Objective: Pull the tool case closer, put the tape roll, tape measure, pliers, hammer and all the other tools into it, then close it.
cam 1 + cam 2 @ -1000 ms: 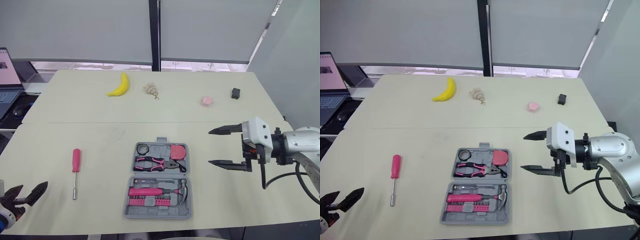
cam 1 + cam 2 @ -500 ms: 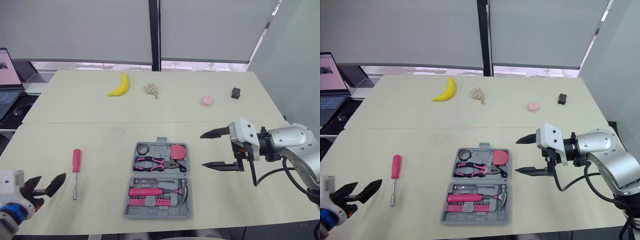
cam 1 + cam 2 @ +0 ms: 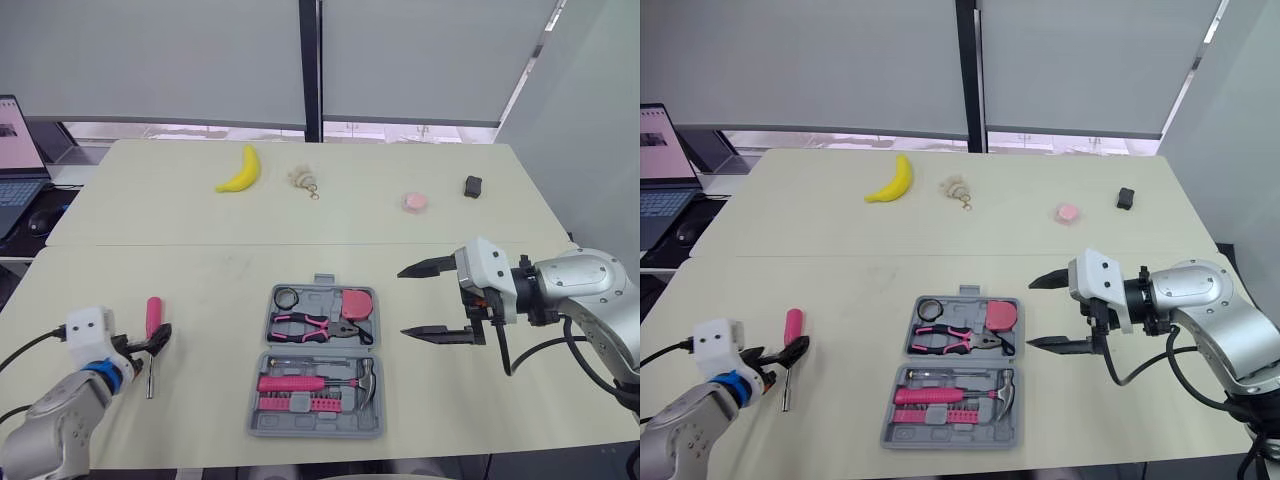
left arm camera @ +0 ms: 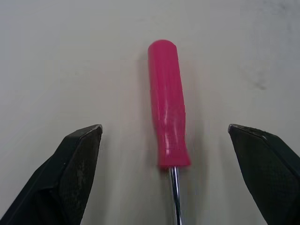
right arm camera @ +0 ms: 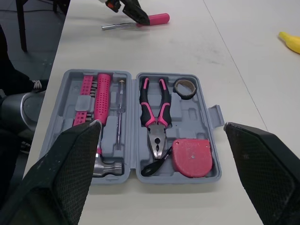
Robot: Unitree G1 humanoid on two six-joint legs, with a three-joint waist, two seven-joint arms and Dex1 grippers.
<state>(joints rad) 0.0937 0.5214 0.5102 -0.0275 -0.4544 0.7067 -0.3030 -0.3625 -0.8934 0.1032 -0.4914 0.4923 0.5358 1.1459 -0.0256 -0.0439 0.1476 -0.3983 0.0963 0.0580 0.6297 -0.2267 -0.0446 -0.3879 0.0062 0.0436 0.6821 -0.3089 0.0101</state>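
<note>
The screwdriver (image 4: pixel 168 117) has a smooth round pink handle and a thin bare metal shaft, and lies flat on the table (image 3: pixel 200 270), well to the left of the open tool case (image 3: pixel 315 432). Its long axis runs near to far, handle away from the robot. The left gripper (image 4: pixel 164 127) straddles the handle with fingers wide, not touching; the right gripper (image 3: pixel 402 302) hangs wide open beside the case.

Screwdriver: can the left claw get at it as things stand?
Likely yes: the left claw is open, its fingers either side of the screwdriver's pink handle, with nothing lying between them and it.
</note>
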